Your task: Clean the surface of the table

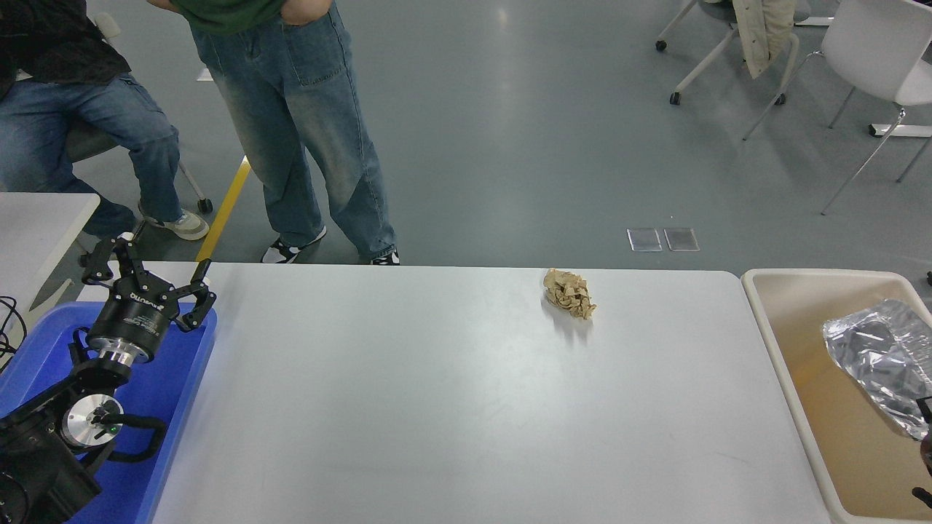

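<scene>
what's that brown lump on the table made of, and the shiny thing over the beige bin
The brown lump looks like crumpled kraft paper: matte tan, with sharp folds and creases. The shiny thing looks like metallic foil or foil-lined film, perhaps a wrapper: silver, mirror-glossy, wrinkled into many facets. It is at my right gripper, over the beige bin, seemingly smooth plastic.

A crumpled brown paper wad (569,292) lies on my table surface (451,407) near its far edge. My left gripper (145,280) hangs spread over the blue tray (171,378).
</scene>
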Motion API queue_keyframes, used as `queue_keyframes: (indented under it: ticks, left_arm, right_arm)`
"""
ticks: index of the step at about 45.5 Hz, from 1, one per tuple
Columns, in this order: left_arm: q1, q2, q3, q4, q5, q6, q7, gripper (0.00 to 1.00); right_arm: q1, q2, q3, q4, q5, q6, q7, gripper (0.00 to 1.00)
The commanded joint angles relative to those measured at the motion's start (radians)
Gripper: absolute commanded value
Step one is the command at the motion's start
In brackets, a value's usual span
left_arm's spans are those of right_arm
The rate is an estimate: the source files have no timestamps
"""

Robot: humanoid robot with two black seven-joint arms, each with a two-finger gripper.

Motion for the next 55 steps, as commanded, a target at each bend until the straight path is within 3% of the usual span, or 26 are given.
queue_keyframes:
  ticks: [1, 31, 34, 37, 41, 55]
  left_arm:
    - [0.0, 0.0, 0.0, 0.0, 0.0, 0.0, 0.0, 1.0]
    - [0.002, 0.002, 0.0, 0.002, 0.0, 0.006, 0.0, 1.0]
    - [0.002, 0.002, 0.0, 0.002, 0.0, 0.008, -0.002, 1.0]
    - [0.002, 0.002, 0.0, 0.002, 0.0, 0.008, 0.0, 1.0]
    - [0.002, 0.002, 0.0, 0.0, 0.0, 0.008, -0.002, 1.0]
    - [0.002, 0.002, 0.0, 0.002, 0.0, 0.008, -0.002, 1.0]
  right_arm:
    - [-0.001, 0.0, -0.005, -0.007, 0.001, -0.037, 0.0, 0.98]
    - [0.022, -0.015, 0.056, 0.003, 0.004, -0.022, 0.0, 0.98]
    - [0.052, -0.046, 0.192, 0.109, 0.002, 0.033, 0.006, 0.98]
    - [0.037, -0.213, 0.535, 0.386, -0.014, 0.151, 0.007, 0.98]
    - [-0.018, -0.228, 0.729, 0.502, -0.016, 0.187, 0.004, 0.98]
    - [0.075, -0.144, 0.798, 0.522, 0.004, 0.197, 0.041, 0.99]
